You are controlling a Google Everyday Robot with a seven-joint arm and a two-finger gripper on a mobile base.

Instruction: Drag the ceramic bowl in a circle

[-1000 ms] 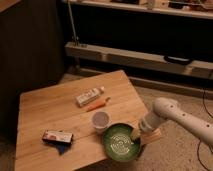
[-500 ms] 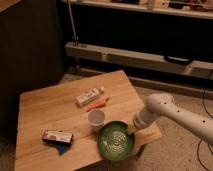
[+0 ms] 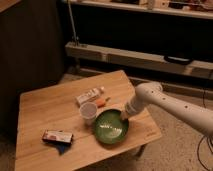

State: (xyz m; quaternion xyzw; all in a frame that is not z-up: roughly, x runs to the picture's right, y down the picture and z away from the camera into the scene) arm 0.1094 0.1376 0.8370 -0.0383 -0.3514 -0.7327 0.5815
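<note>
The ceramic bowl (image 3: pixel 111 128) is a wide, shallow green dish with pale rings inside. It sits on the wooden table (image 3: pixel 45 112) near the front right corner, just right of a small whitish cup (image 3: pixel 88 112). My white arm reaches in from the right, and the gripper (image 3: pixel 123 115) is down at the bowl's far right rim, touching it.
A white box (image 3: pixel 88 96) with an orange item (image 3: pixel 102 103) beside it lies behind the cup. A red and white packet (image 3: pixel 56 136) lies on something blue at the front left. The table's right edge (image 3: pixel 150 120) is close to the bowl. Metal rails and dark shelving stand behind.
The bowl and the gripper have moved left and away from the front edge, closer to the cup. The arm has swung further in over the table.
</note>
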